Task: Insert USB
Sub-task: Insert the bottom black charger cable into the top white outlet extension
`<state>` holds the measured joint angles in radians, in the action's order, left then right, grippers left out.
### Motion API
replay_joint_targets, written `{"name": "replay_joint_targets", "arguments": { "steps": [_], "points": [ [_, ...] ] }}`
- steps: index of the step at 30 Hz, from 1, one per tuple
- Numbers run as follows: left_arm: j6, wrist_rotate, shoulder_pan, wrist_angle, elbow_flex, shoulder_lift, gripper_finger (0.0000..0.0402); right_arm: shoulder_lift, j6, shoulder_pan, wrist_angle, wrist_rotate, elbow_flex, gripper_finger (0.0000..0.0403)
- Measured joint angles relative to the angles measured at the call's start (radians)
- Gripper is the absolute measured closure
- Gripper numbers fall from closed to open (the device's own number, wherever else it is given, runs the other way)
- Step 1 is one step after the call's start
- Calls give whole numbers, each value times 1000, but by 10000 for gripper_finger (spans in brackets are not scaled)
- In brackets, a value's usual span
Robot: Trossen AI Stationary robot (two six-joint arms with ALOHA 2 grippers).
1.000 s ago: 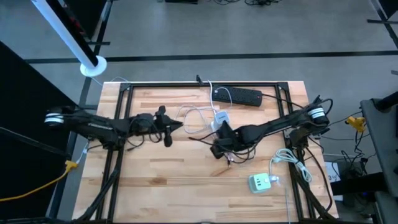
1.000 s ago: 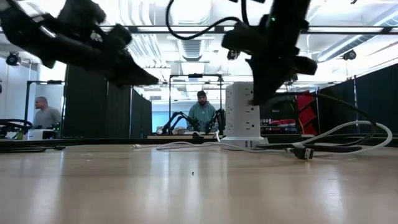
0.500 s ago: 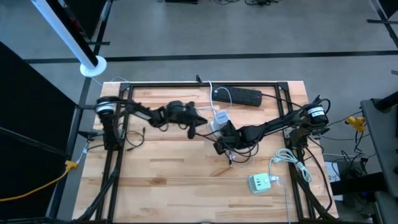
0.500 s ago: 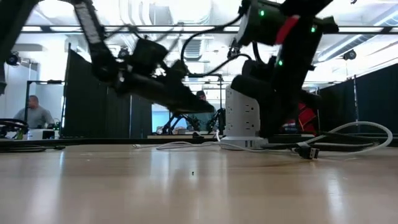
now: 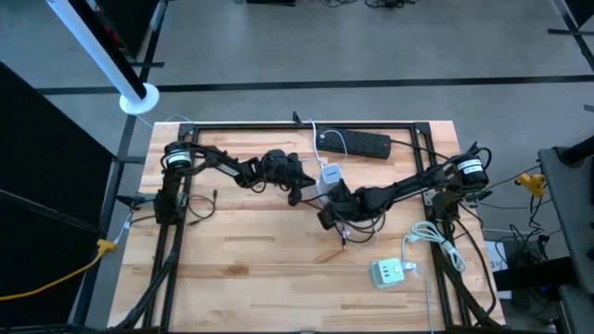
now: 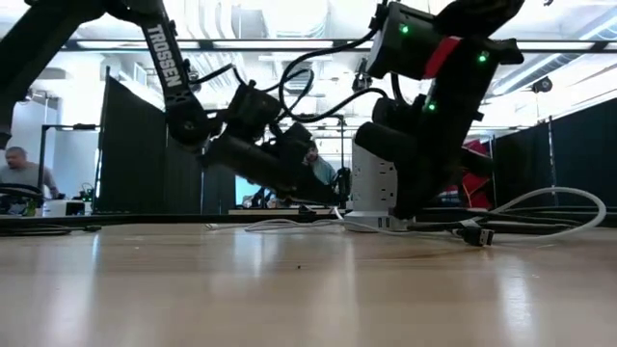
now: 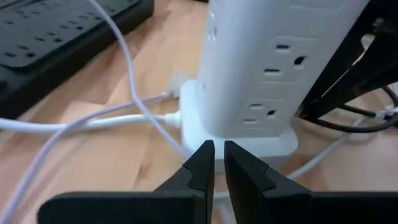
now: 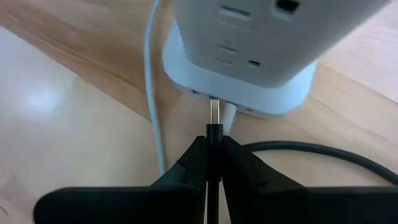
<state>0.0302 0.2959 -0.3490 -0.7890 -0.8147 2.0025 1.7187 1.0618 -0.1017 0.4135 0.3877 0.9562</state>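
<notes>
A white tower power strip (image 5: 329, 176) stands upright on its base near the table's middle, also in the low view (image 6: 376, 183). My right gripper (image 8: 214, 144) is just near of it, shut on a black USB plug (image 8: 214, 132). The plug's metal tip (image 8: 214, 113) points at the tower's base (image 8: 249, 93), a little short of it. My left gripper (image 7: 217, 155) is shut, coming from the tower's left. Its tips are close before the tower's base (image 7: 249, 134); whether they touch it I cannot tell. My right gripper pinches the USB plug's black body (image 8: 214, 135) between its two fingers (image 8: 193, 165). The plug lies along the fingers and sticks out past their tips. It is lifted clear of the table, metal tip pointing at the tower's base. Its black cable (image 8: 323, 152) trails off on the wood.
A black power strip (image 5: 357, 142) lies by the far edge. White cables (image 7: 124, 118) loop around the tower's left side. A green and white adapter (image 5: 390, 272) and a coiled white cord (image 5: 432, 237) lie near the right front. The table's near part is bare wood; a black cable lies on the left part.
My left arm has swung from the table's left side toward the middle and come down, bringing its gripper up to the tower's left side. My right gripper has come down in front of the tower, still holding the plug.
</notes>
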Motion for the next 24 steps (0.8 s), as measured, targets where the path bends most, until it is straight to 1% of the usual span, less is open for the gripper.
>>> {"name": "replay_joint_targets", "arguments": {
  "steps": [4,8,13,18,21,24],
  "points": [
    [-37,-29,-5,-12,-9,14,377,12,5,1,-20,-14,0,385],
    [-34,-20,-5,4,-92,63,377,46,24,9,-30,-48,0,385],
    [-24,-17,-4,76,-171,126,377,84,13,10,-30,-48,40,385],
    [-41,-11,-5,91,-175,130,377,97,40,13,-8,-24,57,385],
    [-44,-6,-6,113,-174,123,377,97,79,13,63,1,72,385],
    [-44,1,-6,116,-173,122,377,97,85,13,92,8,80,385]
  ]
}}
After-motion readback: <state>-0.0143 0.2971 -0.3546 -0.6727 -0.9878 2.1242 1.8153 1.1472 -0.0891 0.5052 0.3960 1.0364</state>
